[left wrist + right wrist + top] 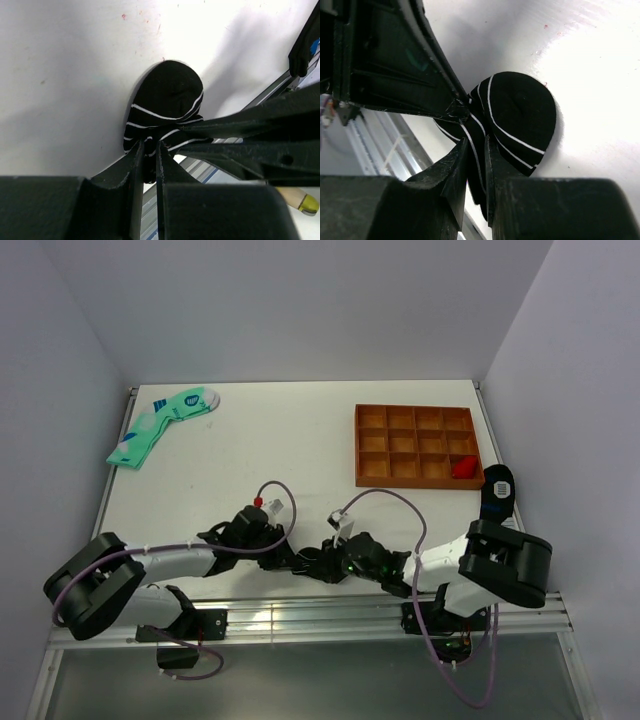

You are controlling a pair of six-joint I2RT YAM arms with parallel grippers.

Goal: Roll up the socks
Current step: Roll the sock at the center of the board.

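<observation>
A black sock with thin white stripes (pixel 167 102) lies bunched at the table's near edge, pinched from both sides. My left gripper (pixel 148 146) is shut on its near fold. My right gripper (pixel 476 142) is shut on the same sock (pixel 522 110) from the opposite side. In the top view the two grippers meet tip to tip, left (pixel 293 558) and right (pixel 322 564), and hide most of the sock. A second dark sock (pixel 497 490) lies at the table's right edge, apart from both grippers.
A pair of mint-green socks (pixel 160 426) lies at the far left. An orange compartment tray (pixel 417 418) stands at the far right with a red piece (pixel 463 467) in its near right cell. The metal rail (pixel 300 618) runs just below the grippers.
</observation>
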